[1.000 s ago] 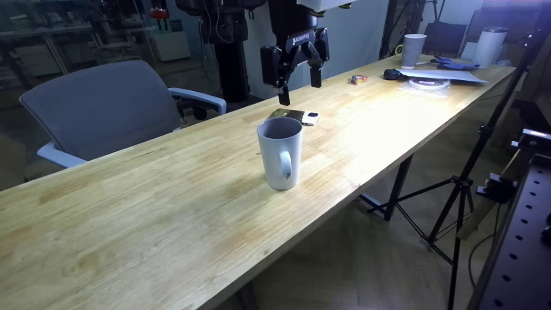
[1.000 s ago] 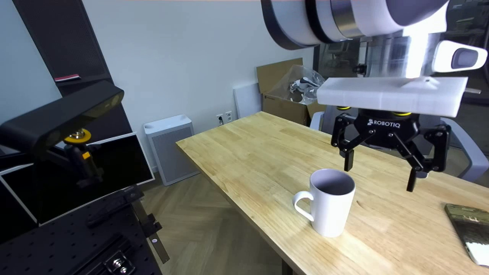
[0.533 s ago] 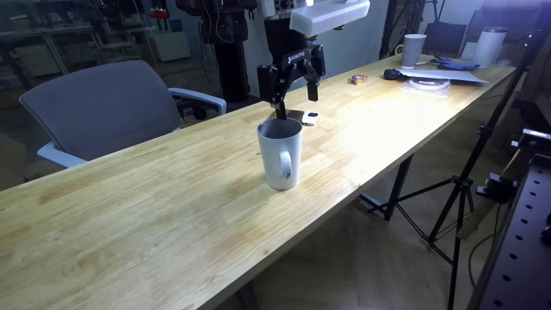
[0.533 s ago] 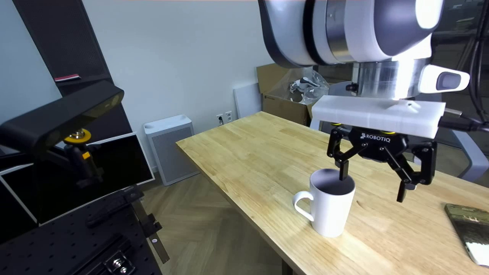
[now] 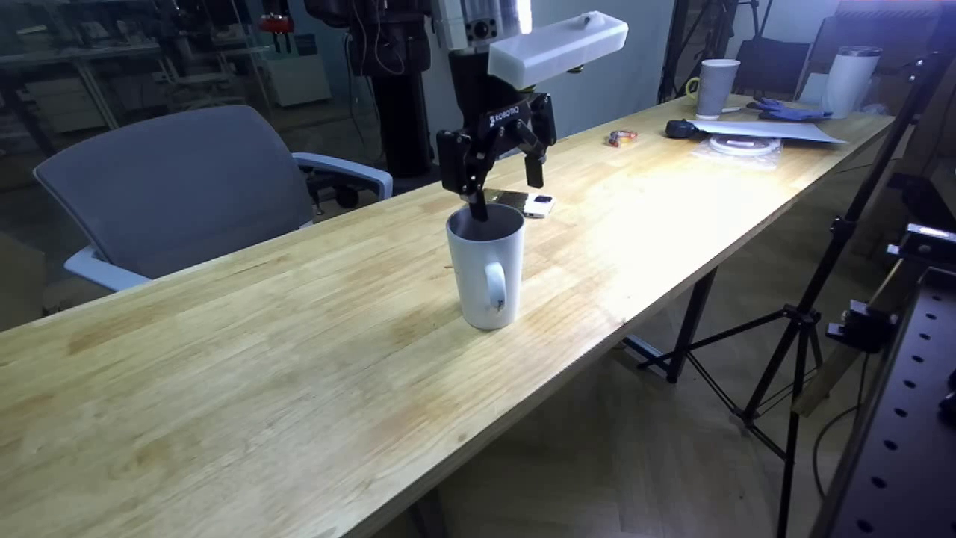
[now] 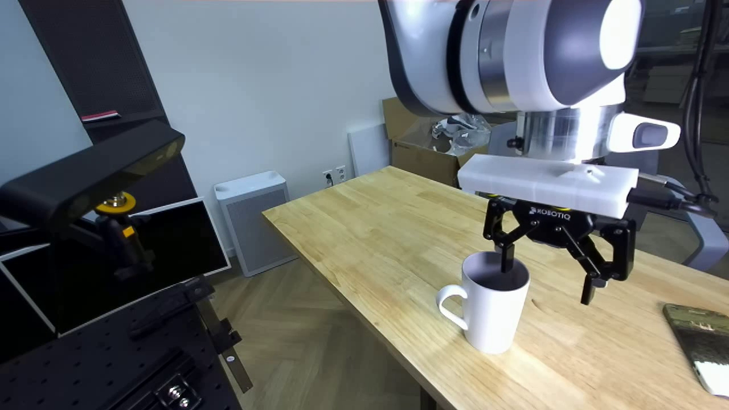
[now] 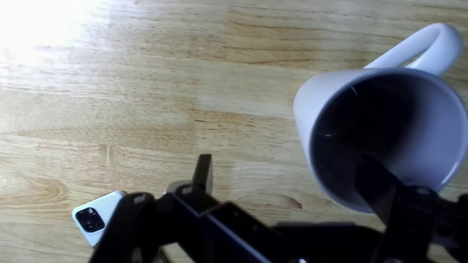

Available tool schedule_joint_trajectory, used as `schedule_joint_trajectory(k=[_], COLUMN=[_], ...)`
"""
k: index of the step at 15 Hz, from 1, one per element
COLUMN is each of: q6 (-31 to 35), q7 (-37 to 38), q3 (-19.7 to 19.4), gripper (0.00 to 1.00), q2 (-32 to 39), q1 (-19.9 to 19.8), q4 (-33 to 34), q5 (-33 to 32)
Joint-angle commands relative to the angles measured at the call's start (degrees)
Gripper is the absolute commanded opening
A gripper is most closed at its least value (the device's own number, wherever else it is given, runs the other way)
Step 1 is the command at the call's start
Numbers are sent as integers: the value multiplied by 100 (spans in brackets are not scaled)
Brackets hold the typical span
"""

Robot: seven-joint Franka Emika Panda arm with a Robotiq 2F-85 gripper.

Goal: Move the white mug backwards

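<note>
The white mug (image 5: 478, 288) stands upright on the wooden table, and also shows in an exterior view (image 6: 494, 319). Its handle points to the table's near edge in that view. In the wrist view the mug (image 7: 305, 106) is at the right, its dark inside facing the camera. My gripper (image 5: 506, 197) is open with its jaws wide apart, also in an exterior view (image 6: 547, 283) and in the wrist view (image 7: 285, 162). One of its fingers (image 6: 507, 259) overlaps the mug's mouth and its tip appears at or just inside the rim. The other finger hangs outside the mug above the table.
A phone (image 6: 703, 333) lies on the table (image 5: 299, 359) near the gripper's outer finger, also in the wrist view (image 7: 104, 208). Farther along are a small orange item (image 5: 622, 137), a grey cup (image 5: 717, 88), papers and a tumbler (image 5: 851, 82). A chair (image 5: 179, 187) stands beside the table.
My gripper has come down, and it has shifted left in both exterior views. One finger has moved from above the mug to its mouth. The mug has not moved.
</note>
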Motion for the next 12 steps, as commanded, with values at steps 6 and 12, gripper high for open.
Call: schedule_joint_trajectory(k=[6, 12], q6=[426, 430], q7=[480, 546], q3=[-147, -146], gripper=[100, 100], q2=[166, 344], q1=[284, 351], q4=[24, 68], q5=[-38, 39])
